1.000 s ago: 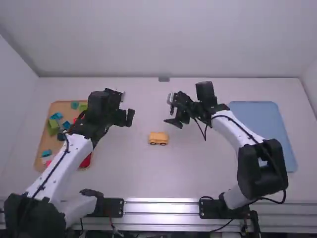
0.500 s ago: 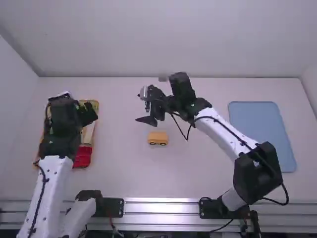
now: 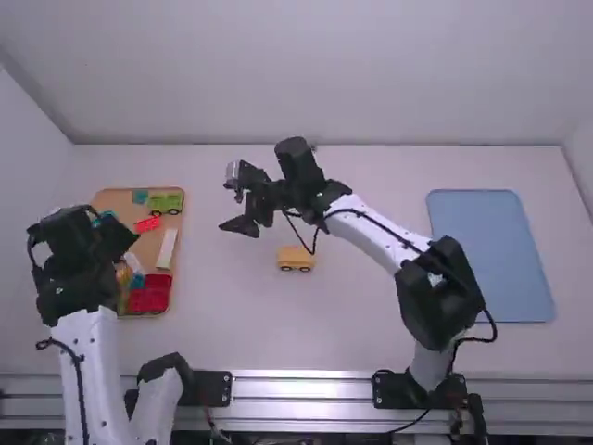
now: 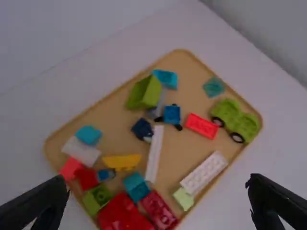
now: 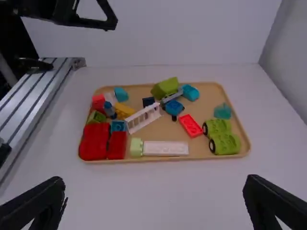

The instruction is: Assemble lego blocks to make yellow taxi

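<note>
Left gripper (image 3: 113,243): fingers set wide apart, nothing between them. Position: above the left part of the wooden tray (image 4: 180,60), pointed down at its contents.

Right gripper (image 3: 237,213): fingers likewise wide apart and empty. Position: over the table (image 3: 371,315), between the tray and the yellow vehicle (image 3: 296,260), directed toward the tray.

Task's thing: the yellow vehicle stands on the table, nearer to my right gripper than to my left, with dark wheels along the side facing my arm bases. Neither of my grippers touches it.

Tray contents, as seen from my left wrist: the yellow curved piece (image 4: 121,162) lies near the red bricks (image 4: 122,213) and the slender white railing (image 4: 154,153). The white studded plate (image 4: 205,173) lies with one end against the pale green block (image 4: 183,198). The red plate (image 4: 201,126) sits between the small blue wheeled piece (image 4: 171,115) and the green wheeled base (image 4: 237,120); the teal piece (image 4: 213,87) is near that base. The larger green block (image 4: 145,92) lies tilted, just beside the turquoise block (image 4: 165,78).

Surroundings: the blue tray (image 3: 491,255) lies flat on the right side of the table, well apart from both my grippers. The metal rail (image 3: 301,386) runs along the table edge between my arm bases.
</note>
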### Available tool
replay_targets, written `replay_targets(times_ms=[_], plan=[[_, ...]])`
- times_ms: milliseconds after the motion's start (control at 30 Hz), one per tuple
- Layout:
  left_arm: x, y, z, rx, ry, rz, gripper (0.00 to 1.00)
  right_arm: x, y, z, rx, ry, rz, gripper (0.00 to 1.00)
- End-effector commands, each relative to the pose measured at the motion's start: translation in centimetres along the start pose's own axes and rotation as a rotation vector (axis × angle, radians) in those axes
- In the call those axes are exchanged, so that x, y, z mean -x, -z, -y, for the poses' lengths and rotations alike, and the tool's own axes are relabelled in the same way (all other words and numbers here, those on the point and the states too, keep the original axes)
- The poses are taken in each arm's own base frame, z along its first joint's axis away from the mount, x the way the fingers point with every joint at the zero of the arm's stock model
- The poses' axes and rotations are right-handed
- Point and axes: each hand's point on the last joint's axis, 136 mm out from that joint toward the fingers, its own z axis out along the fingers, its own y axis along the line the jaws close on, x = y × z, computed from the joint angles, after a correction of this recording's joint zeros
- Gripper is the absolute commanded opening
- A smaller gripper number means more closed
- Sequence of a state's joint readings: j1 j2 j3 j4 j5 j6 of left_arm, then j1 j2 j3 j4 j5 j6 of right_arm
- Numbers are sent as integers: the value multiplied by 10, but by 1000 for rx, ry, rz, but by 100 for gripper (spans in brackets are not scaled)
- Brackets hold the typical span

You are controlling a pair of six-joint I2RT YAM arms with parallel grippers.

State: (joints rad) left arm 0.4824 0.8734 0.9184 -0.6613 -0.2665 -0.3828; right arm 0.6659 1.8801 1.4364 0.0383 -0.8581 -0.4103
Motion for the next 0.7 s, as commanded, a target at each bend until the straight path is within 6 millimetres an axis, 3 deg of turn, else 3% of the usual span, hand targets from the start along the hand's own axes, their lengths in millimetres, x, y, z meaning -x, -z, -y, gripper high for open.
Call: replay_targets(times_ms=[0,67,200,333,667], plan=[[7,-3,-20,67,68,-3,99,18,4,6,-8,23,29,99],[3,-13,-37,113,125,-43,99,18,4,6,-9,23,29,99],[-1,-32,-43,66,179,-113,99,16,8,11,-20,19,29,99],[0,-52,-38,-25,186,-171,99,14,8,10,-17,9,21,99],[-18,-107,-41,37,116,-507,100,13,8,10,-18,30,15,99]])
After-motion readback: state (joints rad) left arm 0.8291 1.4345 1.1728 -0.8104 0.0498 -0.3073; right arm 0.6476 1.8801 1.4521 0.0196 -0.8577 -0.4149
